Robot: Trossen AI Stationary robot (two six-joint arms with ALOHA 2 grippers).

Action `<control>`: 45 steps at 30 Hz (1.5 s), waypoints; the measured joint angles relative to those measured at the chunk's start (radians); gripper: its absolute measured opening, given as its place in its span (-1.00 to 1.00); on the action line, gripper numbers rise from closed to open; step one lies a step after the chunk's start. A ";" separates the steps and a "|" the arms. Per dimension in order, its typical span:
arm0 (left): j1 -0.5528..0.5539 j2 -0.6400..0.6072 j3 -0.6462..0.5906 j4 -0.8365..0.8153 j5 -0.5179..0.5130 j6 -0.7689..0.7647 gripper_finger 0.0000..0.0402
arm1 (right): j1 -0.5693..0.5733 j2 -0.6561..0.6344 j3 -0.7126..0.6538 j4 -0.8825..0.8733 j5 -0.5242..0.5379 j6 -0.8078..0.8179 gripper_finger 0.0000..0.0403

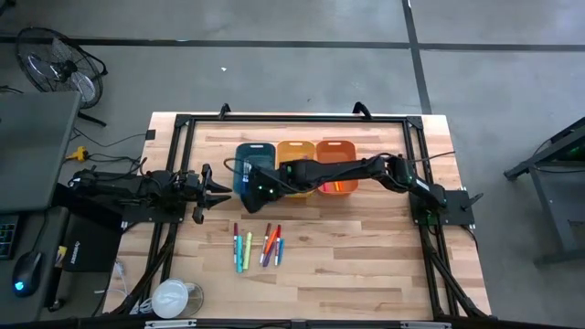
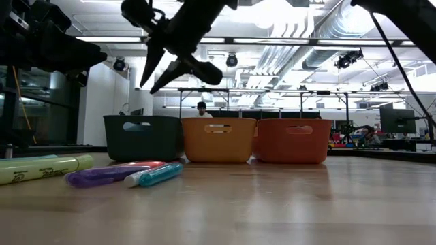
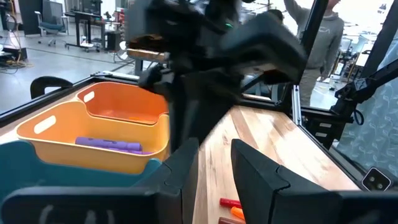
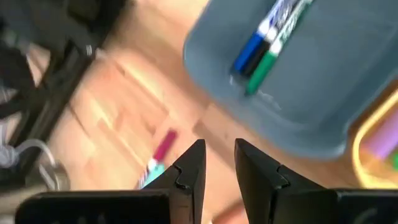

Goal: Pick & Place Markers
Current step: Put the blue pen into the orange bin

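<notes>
A cluster of markers (image 1: 259,246) is laid on the wooden table (image 1: 366,247), on the near side of the teal bin (image 1: 247,157), well apart from it. Their long axes are seen from above to run roughly from the bins' side toward the table's front edge, nearly parallel, some slightly slanted. In the low view a yellow marker (image 2: 42,169), a purple marker (image 2: 102,175) and a teal-capped marker (image 2: 152,175) are seen lying flat. Inside the teal bin a blue marker, a black marker and a green marker (image 4: 270,56) are laid side by side, parallel, the black one in the middle. A purple marker (image 3: 109,144) lies flat in the yellow-orange bin (image 3: 81,134), next to the teal bin.

The right arm is stretched across the bins, its right gripper (image 1: 257,182) held raised over the teal bin's near edge, fingers parted by a narrow gap, nothing between them. The left gripper (image 1: 219,190) is held beside the teal bin, pointing toward it, fingers apart by a small gap, empty.
</notes>
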 joint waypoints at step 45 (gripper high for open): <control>0.000 0.000 0.000 0.000 0.000 0.000 -0.53 | 0.300 0.088 -0.002 -0.399 -0.021 0.675 -0.62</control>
